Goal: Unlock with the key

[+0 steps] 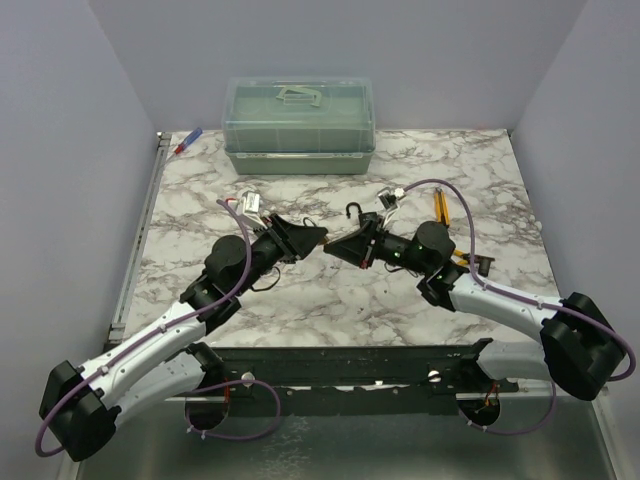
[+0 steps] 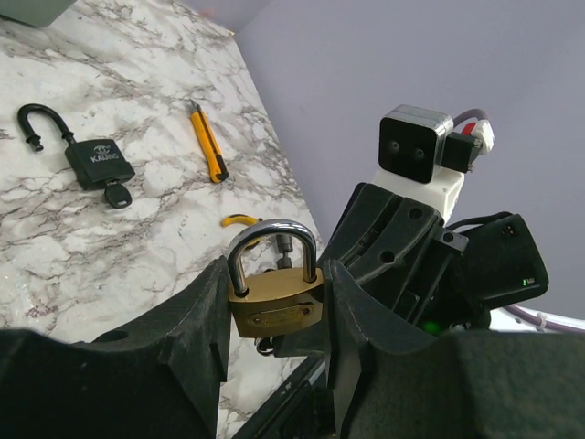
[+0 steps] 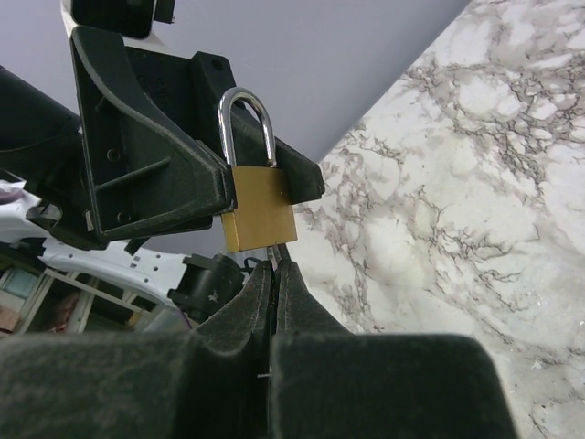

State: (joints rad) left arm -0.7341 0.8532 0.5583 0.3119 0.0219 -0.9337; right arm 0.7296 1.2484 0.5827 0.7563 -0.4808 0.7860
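Note:
My left gripper (image 2: 274,315) is shut on the small brass padlock (image 2: 274,300) and holds it above the table, silver shackle up. The brass padlock also shows in the right wrist view (image 3: 259,206). My right gripper (image 3: 274,274) is shut on a thin metal key blade (image 3: 275,255) that meets the brass padlock's underside. The two grippers meet tip to tip at mid-table in the top view, the left (image 1: 316,238) and the right (image 1: 337,247). The black padlock (image 2: 99,161) lies on the table with its shackle open. The black-headed key (image 2: 117,195) sits at its bottom.
A yellow utility knife (image 2: 208,142) lies beyond the black padlock on the marble table (image 1: 480,180). A green lidded box (image 1: 298,125) stands at the back, with a pen (image 1: 187,142) to its left. Another yellow-handled item (image 2: 239,219) lies near the right arm.

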